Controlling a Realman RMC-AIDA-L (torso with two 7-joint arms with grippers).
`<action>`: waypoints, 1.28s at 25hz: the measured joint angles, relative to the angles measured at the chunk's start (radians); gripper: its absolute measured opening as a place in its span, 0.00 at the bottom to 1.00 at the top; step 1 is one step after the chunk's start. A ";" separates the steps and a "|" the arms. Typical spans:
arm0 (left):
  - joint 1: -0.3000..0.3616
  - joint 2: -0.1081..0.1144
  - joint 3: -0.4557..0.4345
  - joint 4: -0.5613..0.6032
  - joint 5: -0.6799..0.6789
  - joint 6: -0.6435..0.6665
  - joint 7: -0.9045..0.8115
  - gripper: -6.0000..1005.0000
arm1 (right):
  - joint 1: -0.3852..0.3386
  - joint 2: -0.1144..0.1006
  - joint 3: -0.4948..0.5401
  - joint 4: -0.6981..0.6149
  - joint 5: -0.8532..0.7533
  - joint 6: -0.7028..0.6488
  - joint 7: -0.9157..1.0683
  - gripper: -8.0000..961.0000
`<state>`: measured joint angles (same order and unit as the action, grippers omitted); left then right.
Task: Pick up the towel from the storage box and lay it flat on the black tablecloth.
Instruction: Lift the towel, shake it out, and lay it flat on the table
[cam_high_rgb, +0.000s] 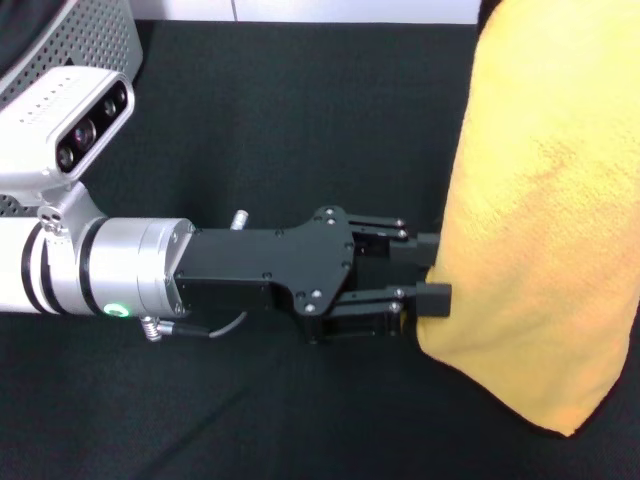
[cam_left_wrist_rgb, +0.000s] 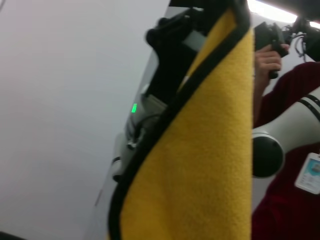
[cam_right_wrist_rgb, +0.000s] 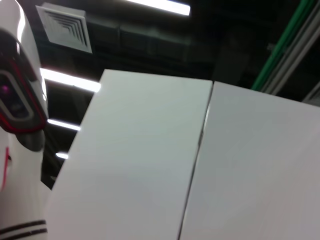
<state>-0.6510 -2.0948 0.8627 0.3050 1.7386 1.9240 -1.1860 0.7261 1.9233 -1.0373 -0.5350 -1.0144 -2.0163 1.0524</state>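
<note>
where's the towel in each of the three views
Head view: the towel hangs at the right, yellow face showing, its lower edge at the left gripper.
Left wrist view: it fills the middle, dark-edged.
Right wrist view: not in it.
Shared landmark: the yellow face, seen in head and left wrist views.

In the left wrist view we see a person in a dark red top standing at the far side, one hand raised and wrapped around a black handheld device. A badge hangs at the chest. In the right wrist view we see two white panels meeting at a seam, a ceiling vent, strip lights and a green pipe.
</note>
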 joint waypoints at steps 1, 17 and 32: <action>-0.001 -0.001 0.005 0.000 -0.001 0.009 0.004 0.37 | 0.001 0.000 -0.003 0.004 -0.003 0.008 -0.006 0.01; 0.003 0.002 0.009 -0.001 -0.030 0.100 0.005 0.10 | -0.019 -0.003 0.001 0.045 -0.053 0.088 -0.064 0.01; 0.081 0.002 -0.129 -0.004 -0.033 -0.041 0.005 0.03 | -0.009 0.018 0.052 -0.001 -0.025 0.097 -0.073 0.01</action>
<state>-0.5704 -2.0926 0.7339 0.3012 1.7057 1.8829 -1.1812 0.7172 1.9411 -0.9850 -0.5358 -1.0398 -1.9193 0.9792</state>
